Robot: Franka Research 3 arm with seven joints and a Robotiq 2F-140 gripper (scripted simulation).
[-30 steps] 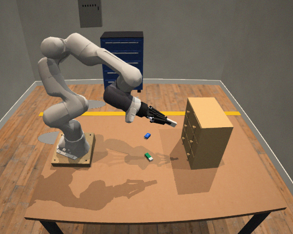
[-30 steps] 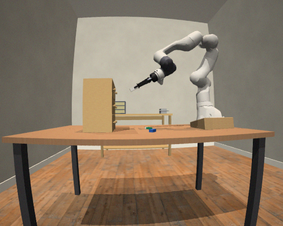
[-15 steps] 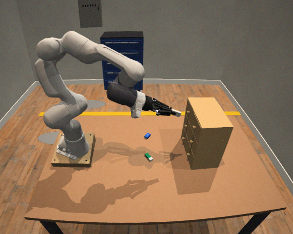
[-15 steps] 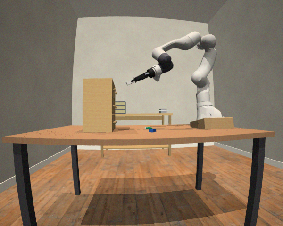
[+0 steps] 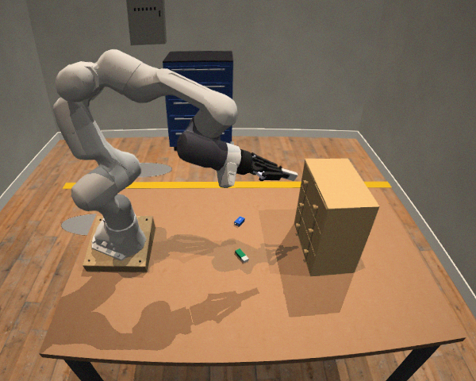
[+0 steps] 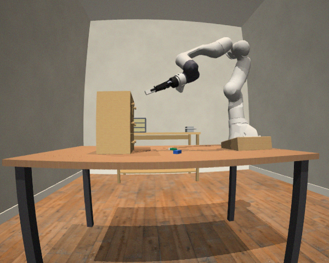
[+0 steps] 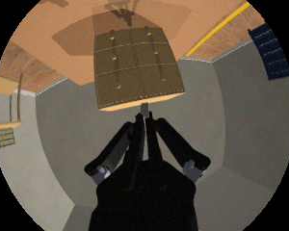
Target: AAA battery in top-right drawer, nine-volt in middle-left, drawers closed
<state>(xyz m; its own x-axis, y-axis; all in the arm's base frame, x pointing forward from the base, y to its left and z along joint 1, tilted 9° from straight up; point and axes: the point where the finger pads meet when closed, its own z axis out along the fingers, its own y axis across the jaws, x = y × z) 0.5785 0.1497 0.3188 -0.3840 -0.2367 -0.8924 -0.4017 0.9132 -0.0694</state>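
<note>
"Your hand?"

"My hand (image 5: 289, 175) (image 6: 149, 91) (image 7: 144, 108): tips together, nothing between them. Held high before the chest (image 5: 344, 237) (image 6: 113, 121) (image 7: 130, 67), clear of it. A closed fist suits pushing a drawer, so I'd guess that is its use here; gripping will need it opened."

"And the batteries?"

"AAA: not in sight. Possibly inside the top right drawer (image 5: 318, 213) (image 6: 135, 108) (image 7: 111, 93), whose front looks about flush; can't confirm. Blue block (image 5: 239, 221) (image 6: 177, 152) on the counter (image 5: 230, 328) (image 6: 164, 164) (image 7: 82, 72), well out from the drawers. By shape I take it for the nine-volt, not certain. Lying there, it leaves room to pull a drawer."

"The green one beyond it?"

"Green block (image 5: 241, 255) (image 6: 173, 148), white at one end. Looks like an eraser. Not ours; it stays put, so keep low sweeps off it."

"Next?"

"If the AAA is indeed in, about half done. Then the middle left drawer (image 5: 303, 211) (image 6: 132, 123) (image 7: 149, 60), drawn by its knob, short of halfway. No stop in there; too far and it droops or drops out. Afterwards fetch the nine-volt, let it fall in, push square and gently. A hard shove could shift the chest."
</note>
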